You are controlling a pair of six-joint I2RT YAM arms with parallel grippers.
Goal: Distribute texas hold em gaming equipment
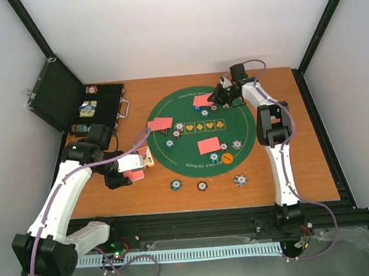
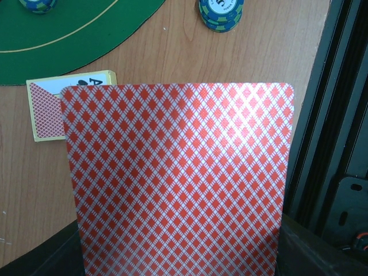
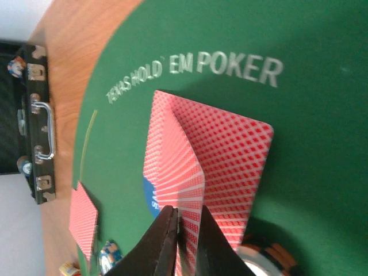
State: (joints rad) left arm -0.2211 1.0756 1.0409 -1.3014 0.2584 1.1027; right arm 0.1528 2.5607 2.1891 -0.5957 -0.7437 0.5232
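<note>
Right card (image 3: pixel 230 155): it is held at 12 o'clock on the mat (image 1: pixel 182 112), tipped up on its edge and low over the felt.
Right hand (image 3: pixel 187 214): it is pinched tight on the near edge of the right card, with the jaws almost together.
Risk, two at once: a second red sheet seems to be fanned beside the first. It cannot be told if one bent card or two are pinched. If there are two, both could be dropped in one seat.
Risk, blue button (image 3: pixel 150 198): it is partly hidden under the right card, so it could be covered or pushed when the card is let go.
Left card (image 2: pixel 178 178): it is held up clear of the surface (image 2: pixel 172 57), off the mat at about 8 o'clock.
Left hand (image 1: pixel 131 173): its fingertips are hidden by the card, and it is judged to be clamped on both side edges.
Risk, slip: only the thin side edges are gripped, so the left card could be bent or flung out in a quick swing.
Risk, bump: the deck (image 2: pixel 46 112) lies at 10 o'clock of the left card and a chip stack (image 2: pixel 221 11) at 12 o'clock. Either could be knocked.
Look of the cards: they are thin, flat and shiny, with red diamonds and round corners. Glare is seen on the left card.
Dealt cards: two are laid overlapping at 9 o'clock on the mat and one (image 1: pixel 208 145) at 5 o'clock, all face down.
Case (image 1: pixel 97 103): it is left open, far off at 10 o'clock.
</note>
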